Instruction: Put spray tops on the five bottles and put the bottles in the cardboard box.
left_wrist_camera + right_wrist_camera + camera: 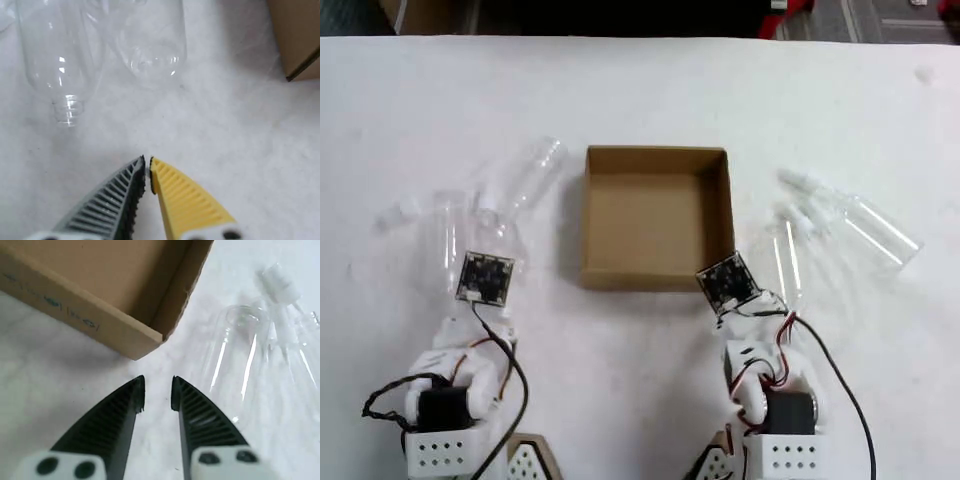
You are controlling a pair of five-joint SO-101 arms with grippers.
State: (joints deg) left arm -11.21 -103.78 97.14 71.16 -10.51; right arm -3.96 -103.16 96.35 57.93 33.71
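The open cardboard box (655,270) stands mid-table with nothing in it. Left of it lie clear bottles (520,180) without tops. In the left wrist view one bottle (52,55) turns its bare neck toward my left gripper (147,165), and a second bottle (150,40) shows its base. That gripper is shut and holds nothing, a short way from the neck. Right of the box lie more clear bottles (880,232) and white spray tops (802,185). My right gripper (157,390) hangs just off the box corner (150,340), slightly open, beside a bottle (235,355) and a spray top (277,282).
A white cloth (640,90) covers the table, with bare room behind the box and in front of it between the two arm bases (445,420). The table's far edge runs along the back of the high view.
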